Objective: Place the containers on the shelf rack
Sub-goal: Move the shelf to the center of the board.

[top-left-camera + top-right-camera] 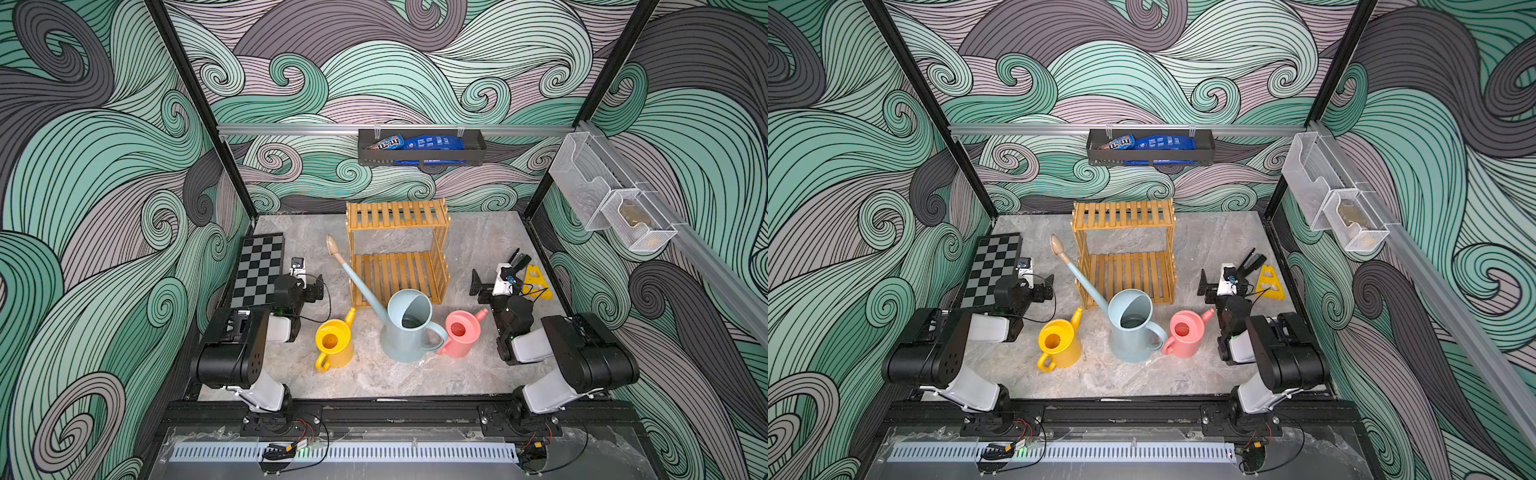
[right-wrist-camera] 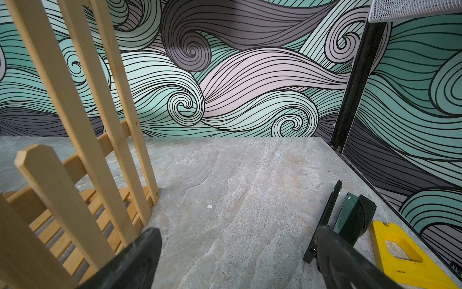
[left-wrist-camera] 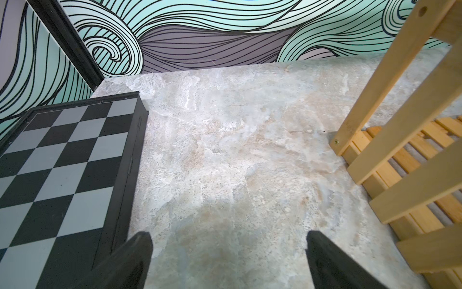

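**Both arms crouch folded at the near edge**

Left pincer (image 3: 228,240) and right pincer (image 2: 237,235) gape wide, empty, either side of the shelf rack (image 1: 399,216). Yellow can (image 1: 334,343), blue can (image 1: 409,332) and pink can (image 1: 461,332) stand on the desk (image 1: 478,249), nearer than the rack.

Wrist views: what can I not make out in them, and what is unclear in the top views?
Both wrist views: no watering can in frame; the blue can shows in both top views only.
Left wrist view: the rack is cut off by the edge, upper shelf mostly unseen.
Right wrist view: a black object sits partly behind the right gripper; unidentifiable.
Top views: basket contents blurred by mesh; snack bags half hidden by the tray wall.
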You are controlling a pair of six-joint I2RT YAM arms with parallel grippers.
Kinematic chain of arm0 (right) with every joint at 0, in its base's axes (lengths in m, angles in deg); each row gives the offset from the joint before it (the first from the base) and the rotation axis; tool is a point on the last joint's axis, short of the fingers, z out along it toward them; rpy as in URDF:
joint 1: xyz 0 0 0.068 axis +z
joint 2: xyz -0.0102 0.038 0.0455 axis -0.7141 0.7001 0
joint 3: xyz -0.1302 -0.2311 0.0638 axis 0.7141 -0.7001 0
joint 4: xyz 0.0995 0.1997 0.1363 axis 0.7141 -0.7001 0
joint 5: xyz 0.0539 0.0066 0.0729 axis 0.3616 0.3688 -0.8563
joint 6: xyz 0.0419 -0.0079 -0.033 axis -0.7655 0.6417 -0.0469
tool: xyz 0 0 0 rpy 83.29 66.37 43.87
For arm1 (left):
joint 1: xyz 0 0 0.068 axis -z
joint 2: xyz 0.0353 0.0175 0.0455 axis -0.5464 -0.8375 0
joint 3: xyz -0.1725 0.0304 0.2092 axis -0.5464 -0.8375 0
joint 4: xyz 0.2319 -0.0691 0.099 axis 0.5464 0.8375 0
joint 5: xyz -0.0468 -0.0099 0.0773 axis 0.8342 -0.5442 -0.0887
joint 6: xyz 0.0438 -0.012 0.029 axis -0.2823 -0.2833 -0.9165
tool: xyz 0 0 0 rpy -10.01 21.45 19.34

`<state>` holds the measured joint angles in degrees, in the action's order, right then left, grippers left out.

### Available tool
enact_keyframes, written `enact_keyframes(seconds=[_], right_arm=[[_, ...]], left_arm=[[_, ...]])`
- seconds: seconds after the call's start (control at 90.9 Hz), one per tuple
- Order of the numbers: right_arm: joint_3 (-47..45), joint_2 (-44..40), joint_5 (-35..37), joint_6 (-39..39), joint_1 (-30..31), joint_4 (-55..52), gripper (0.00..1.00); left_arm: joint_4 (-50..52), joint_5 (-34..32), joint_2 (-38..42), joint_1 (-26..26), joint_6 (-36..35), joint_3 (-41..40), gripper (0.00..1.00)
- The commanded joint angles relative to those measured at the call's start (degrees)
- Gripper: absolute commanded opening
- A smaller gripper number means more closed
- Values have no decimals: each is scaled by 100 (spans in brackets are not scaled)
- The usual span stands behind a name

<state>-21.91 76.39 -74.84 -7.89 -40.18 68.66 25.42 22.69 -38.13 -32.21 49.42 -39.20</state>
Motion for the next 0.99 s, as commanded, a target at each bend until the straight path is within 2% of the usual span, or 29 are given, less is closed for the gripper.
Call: enact_keyframes(seconds=[0.0,0.143,0.286,0.451,0.594,0.671,0.759,0.815,0.914,0.98], right_arm=[[-22,-26,144,-95,-32,153,99],[-100,-477,572,-234,-33,-107,99],[75,-1357,639,-339,-31,-1209,99],[502,-2393,955,-1143,-33,-2813,99],[1004,-3147,1320,-2297,-36,-4458,99],[1216,-3418,985,-2315,-34,-5005,99],[1480,-3632,729,-2520,-35,-5636,99],[1662,-3705,443,-2458,-36,-5959,99],[1953,-3754,-252,-2161,-25,-6346,99],[2116,-3729,-532,-2111,99,-6559,99]], left_arm=[[96,-165,86,45,9,168,99],[1053,-224,579,44,43,505,99],[2258,-222,1011,35,-69,955,99],[4058,-290,1579,41,-118,1712,99],[6021,-268,1993,33,45,2567,99],[6933,-357,2172,40,269,2929,99],[7461,-482,2411,37,466,2992,99],[7472,-437,2576,5,542,2835,99],[6894,489,2737,-241,604,2364,99],[6849,618,2687,-258,535,2340,99]])
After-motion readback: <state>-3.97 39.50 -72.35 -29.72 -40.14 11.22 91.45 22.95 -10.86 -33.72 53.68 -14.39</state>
